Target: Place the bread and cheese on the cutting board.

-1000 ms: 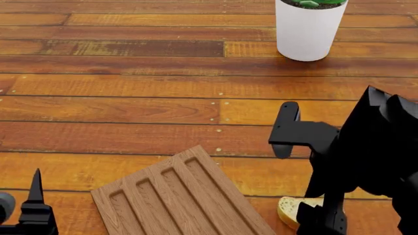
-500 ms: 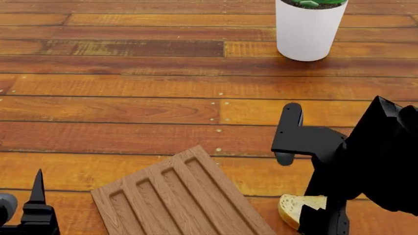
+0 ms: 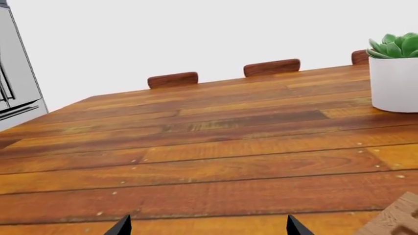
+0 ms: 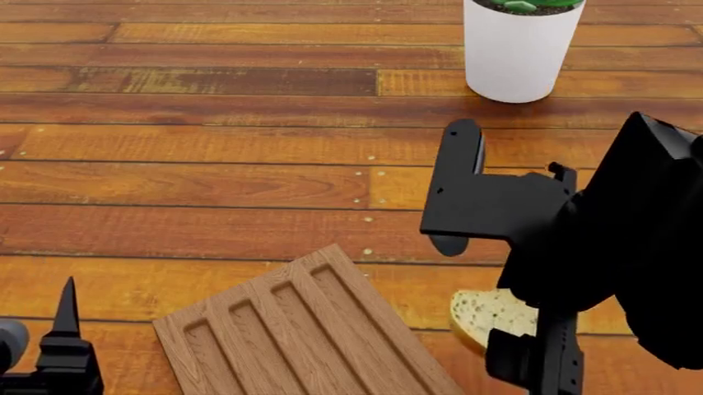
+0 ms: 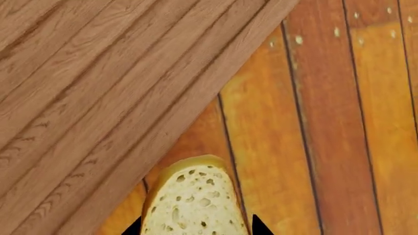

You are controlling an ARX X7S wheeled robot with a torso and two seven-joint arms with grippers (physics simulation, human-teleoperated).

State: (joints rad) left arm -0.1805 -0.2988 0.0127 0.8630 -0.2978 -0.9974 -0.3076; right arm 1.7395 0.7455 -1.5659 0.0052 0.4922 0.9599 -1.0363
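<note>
**Bread held beside the board, cheese unseen**

At the far left of the head view, the left gripper [image 4: 64,350] idles low over the tabletop [image 4: 220,189]; its wrist view shows two fingertips spread apart with nothing between them. The cutting board [image 4: 296,333] lies next, slanted, its grooves running diagonally. Just right of its edge, the bread [image 4: 491,313] is gripped between the fingers of the right gripper [image 5: 196,227], the nearer arm. The right wrist view alone shows the slice's rounded end pointing towards the board edge. No cheese is seen in any view.
</note>
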